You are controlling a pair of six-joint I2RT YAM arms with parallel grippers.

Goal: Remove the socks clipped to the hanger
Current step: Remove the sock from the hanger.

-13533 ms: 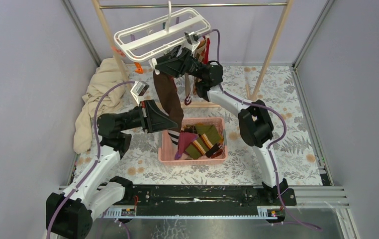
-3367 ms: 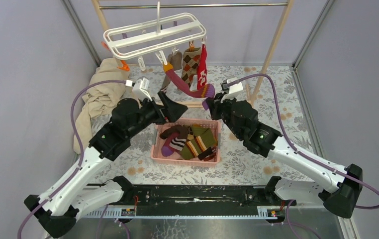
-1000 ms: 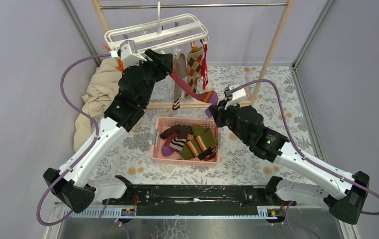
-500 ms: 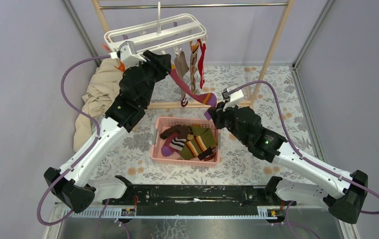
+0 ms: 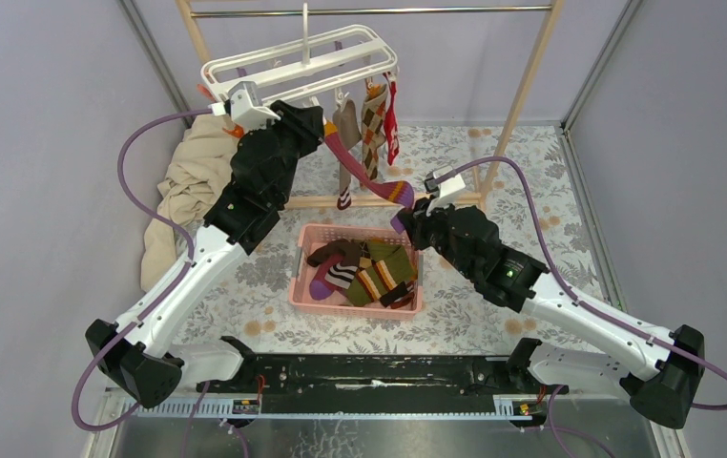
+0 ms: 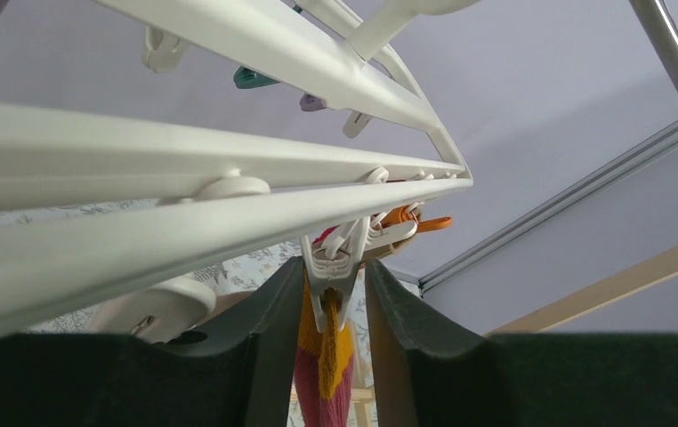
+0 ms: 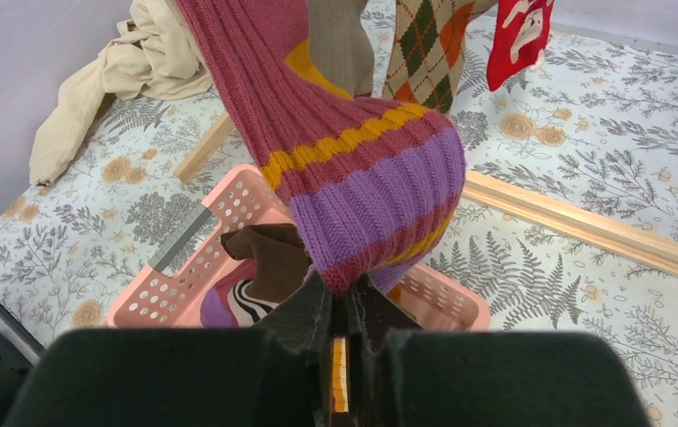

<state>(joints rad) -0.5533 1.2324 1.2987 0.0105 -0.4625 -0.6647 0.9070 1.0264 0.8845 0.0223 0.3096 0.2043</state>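
The white plastic hanger (image 5: 298,62), a barred rectangular frame, hangs at 12 o'clock over the floral surface (image 5: 550,191). A ribbed maroon sock (image 5: 364,174) banded in mustard and purple stretches from its white clip (image 6: 335,267) toward 4 o'clock. The right end effector (image 7: 343,307) is clenched on the purple toe. The left end effector (image 6: 335,307) brackets the clip; whether it is squeezing cannot be told. A perforated pink basket (image 5: 300,272) sits below.

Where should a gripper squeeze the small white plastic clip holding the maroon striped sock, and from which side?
Squeeze the white plastic clip probably at its two splayed upper levers, just under the white hanger bar, one finger each side, coming in level from the side, across the maroon sock. Its lower tip bites the yellow cuff; pressing there would not release it.
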